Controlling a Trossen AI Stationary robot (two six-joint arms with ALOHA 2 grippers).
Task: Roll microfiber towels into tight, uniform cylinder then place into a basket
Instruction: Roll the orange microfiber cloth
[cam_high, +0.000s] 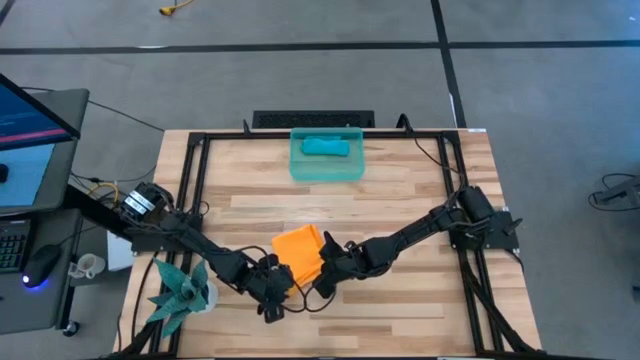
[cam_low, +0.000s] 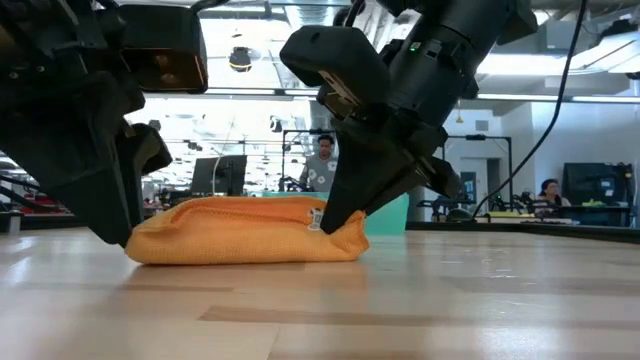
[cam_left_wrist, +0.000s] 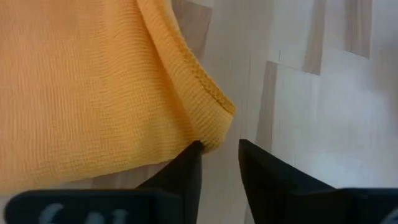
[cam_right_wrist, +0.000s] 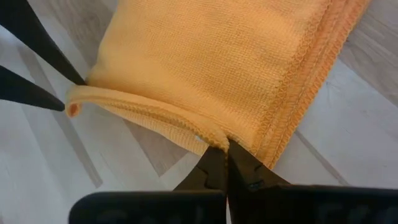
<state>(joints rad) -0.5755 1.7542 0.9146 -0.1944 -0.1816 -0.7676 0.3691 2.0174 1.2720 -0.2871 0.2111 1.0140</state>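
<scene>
An orange microfiber towel (cam_high: 298, 250) lies folded in several layers on the wooden table, near its front middle. My left gripper (cam_left_wrist: 219, 158) stands open at the towel's near left corner (cam_left_wrist: 214, 118), with bare wood between its fingers. My right gripper (cam_right_wrist: 225, 155) is shut on the towel's near right end. At the table's far side the teal-green basket (cam_high: 296, 170) holds a rolled teal-blue towel (cam_high: 326, 146). In the low view the orange towel (cam_low: 240, 235) is a low, thick bundle between the two grippers. My left gripper has one fingertip (cam_left_wrist: 189, 163) right at the hem of the towel's corner; I cannot tell whether it touches. My right gripper pinches a folded edge of the towel (cam_right_wrist: 208, 138) between its two shut fingers, near a corner. The fingers slant down from the table's near right side. The towel rests on the table.
A teal spiky plant figure (cam_high: 180, 290) stands at the table's near left corner. Black frame rails (cam_high: 195, 190) run along the table's sides. A screen and keyboard (cam_high: 20, 130) sit off the table's left edge. People (cam_low: 322, 160) show in the room behind.
</scene>
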